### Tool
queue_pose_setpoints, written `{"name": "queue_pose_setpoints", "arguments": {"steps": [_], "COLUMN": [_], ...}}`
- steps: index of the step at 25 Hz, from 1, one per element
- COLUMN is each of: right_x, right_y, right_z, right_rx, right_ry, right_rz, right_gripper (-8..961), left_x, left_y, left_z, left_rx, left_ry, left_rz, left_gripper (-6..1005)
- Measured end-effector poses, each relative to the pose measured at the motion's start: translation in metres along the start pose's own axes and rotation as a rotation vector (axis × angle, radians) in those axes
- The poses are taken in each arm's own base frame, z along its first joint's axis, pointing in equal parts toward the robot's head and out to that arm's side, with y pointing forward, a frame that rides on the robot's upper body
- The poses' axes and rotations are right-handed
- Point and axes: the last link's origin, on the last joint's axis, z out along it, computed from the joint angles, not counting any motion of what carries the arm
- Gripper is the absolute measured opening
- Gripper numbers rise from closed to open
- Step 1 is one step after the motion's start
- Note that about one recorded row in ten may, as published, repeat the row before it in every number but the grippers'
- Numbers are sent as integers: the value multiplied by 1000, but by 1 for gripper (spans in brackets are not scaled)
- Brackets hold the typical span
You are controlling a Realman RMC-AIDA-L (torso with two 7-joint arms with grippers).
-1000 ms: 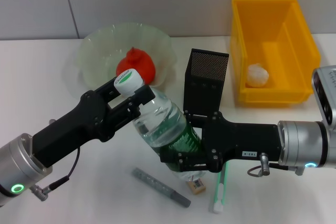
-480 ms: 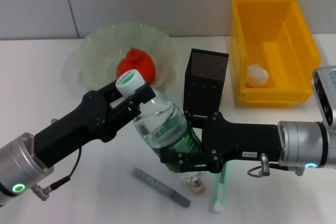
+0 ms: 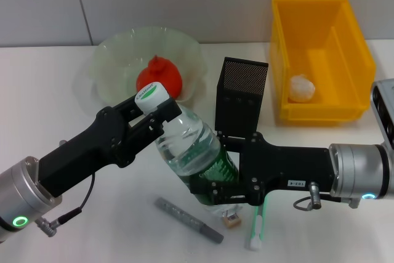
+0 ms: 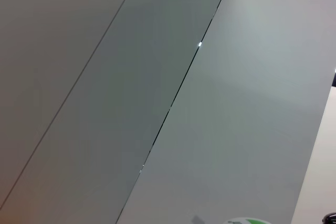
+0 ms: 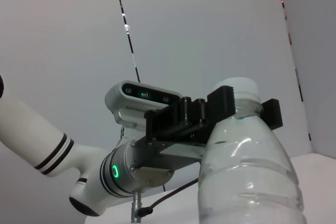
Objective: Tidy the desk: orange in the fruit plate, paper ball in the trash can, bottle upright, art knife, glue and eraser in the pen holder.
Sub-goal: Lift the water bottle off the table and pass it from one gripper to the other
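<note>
A clear water bottle (image 3: pixel 189 148) with a green label and white cap (image 3: pixel 151 95) hangs tilted over the table, cap toward the upper left. My left gripper (image 3: pixel 155 117) is shut on its neck; the right wrist view shows this left gripper (image 5: pixel 244 106) on the bottle (image 5: pixel 247 182). My right gripper (image 3: pixel 212 188) is shut on the bottle's lower body. The orange (image 3: pixel 159 75) lies in the fruit plate (image 3: pixel 111 53). The paper ball (image 3: pixel 301 88) sits in the yellow trash can (image 3: pixel 345 23). Near the front lie the grey art knife (image 3: pixel 188 219), the white-green glue (image 3: pixel 257 226) and the small eraser (image 3: pixel 231 219), partly hidden.
The black mesh pen holder (image 3: pixel 242 90) stands upright just behind my right gripper, between the fruit plate and the trash can. A grey panelled wall closes the back of the white table (image 3: pixel 43 103). The left wrist view shows only that wall and the cap's edge (image 4: pixel 244 221).
The bottle is still tilted about as before. My right arm has shifted slightly to the right.
</note>
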Motion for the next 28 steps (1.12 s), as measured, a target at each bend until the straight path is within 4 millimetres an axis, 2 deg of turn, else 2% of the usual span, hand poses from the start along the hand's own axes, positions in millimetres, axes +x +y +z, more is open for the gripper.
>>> {"name": "queue_pose_setpoints", "arguments": {"steps": [28], "right_x": [-9], "right_y": [-10], "right_z": [0], "right_rx": [-11], "right_ry": [83], "right_rz": [-15], "right_gripper": [771], "left_x": [0], "left_y": [-2], "left_z": [1], "left_rx": [4], "left_ry": [-11], "left_rz": [-3], "left_gripper": [439]}}
